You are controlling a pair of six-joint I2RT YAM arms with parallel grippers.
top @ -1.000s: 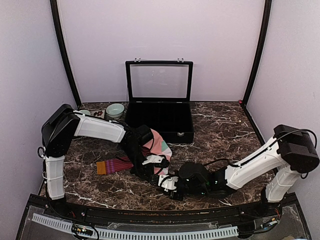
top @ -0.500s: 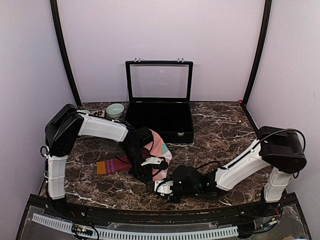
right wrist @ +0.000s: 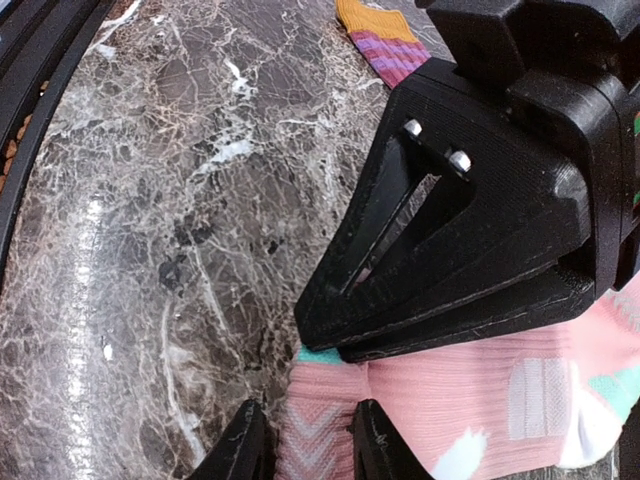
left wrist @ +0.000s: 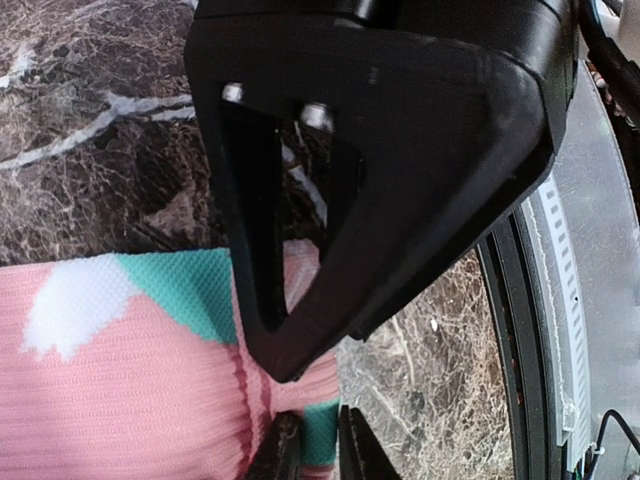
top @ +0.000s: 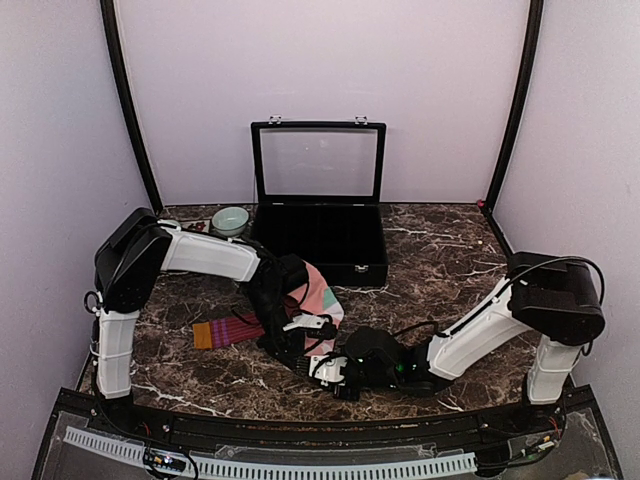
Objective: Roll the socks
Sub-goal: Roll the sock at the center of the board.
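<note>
The salmon-pink sock (top: 322, 290) with mint and white patches lies mid-table, partly under my left arm. My left gripper (top: 303, 340) is part open around its near edge; the left wrist view shows a mint patch of this sock (left wrist: 120, 400) between the open fingers of the left gripper (left wrist: 318, 445). My right gripper (top: 332, 368) meets it from the right. It is part open around the same edge of the pink sock (right wrist: 480, 400), with ribbed fabric between the open fingers of the right gripper (right wrist: 310, 440). The maroon sock (top: 228, 331) with purple stripes and an orange cuff lies flat to the left, and its cuff end (right wrist: 385, 45) shows in the right wrist view.
An open black display case (top: 318, 235) stands at the back centre, with a mint bowl (top: 230, 220) to its left. The perforated rail (top: 270, 465) runs along the near edge, close below both grippers. The marble tabletop (top: 450, 260) stretches to the right.
The right arm has drawn in leftward, lowering its gripper a little at the near edge. The left arm and both socks have hardly moved.
</note>
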